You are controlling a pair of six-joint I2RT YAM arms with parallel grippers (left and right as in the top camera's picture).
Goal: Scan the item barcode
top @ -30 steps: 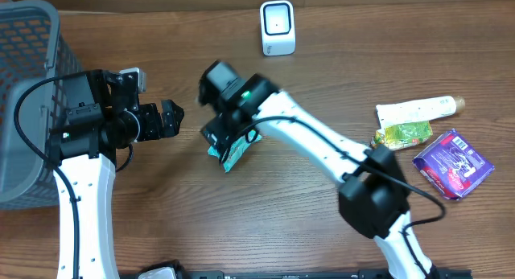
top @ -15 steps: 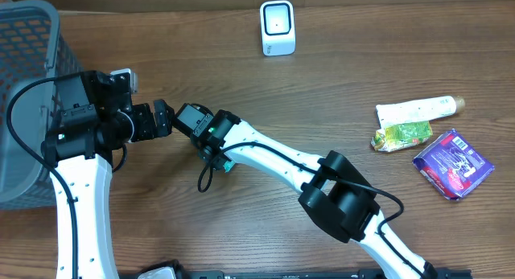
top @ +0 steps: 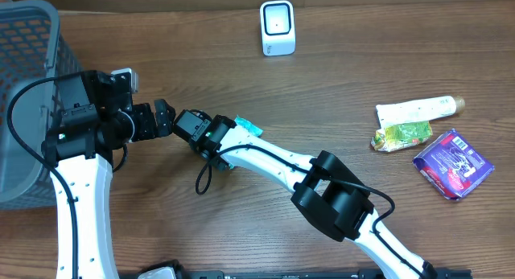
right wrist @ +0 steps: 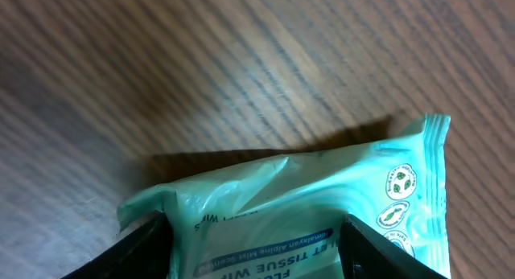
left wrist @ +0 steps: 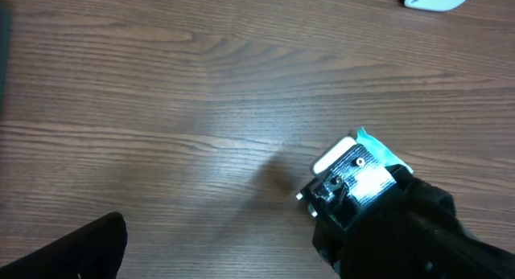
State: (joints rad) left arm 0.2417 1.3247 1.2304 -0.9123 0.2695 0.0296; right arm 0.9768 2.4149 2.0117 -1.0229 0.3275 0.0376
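The item is a teal pack of tissue wipes (right wrist: 322, 207). It sits between the two black fingers of my right gripper (right wrist: 265, 251), and both fingers are closing on it. From overhead only a teal corner of the pack (top: 248, 128) shows past the right gripper (top: 216, 137). My left gripper (top: 165, 118) stands open just left of it with nothing held. In the left wrist view one left finger (left wrist: 80, 251) shows at the lower left, and the pack (left wrist: 376, 149) peeks out behind the right wrist. The white scanner (top: 278, 27) stands at the back centre.
A grey mesh basket (top: 24, 38) fills the far left. At the right lie a white tube (top: 418, 110), a green packet (top: 402, 136) and a purple packet (top: 452, 162). The right arm stretches across the table's middle.
My right arm has come down to the wipes pack, and its jaws have narrowed on the pack. The left arm has shifted slightly left.
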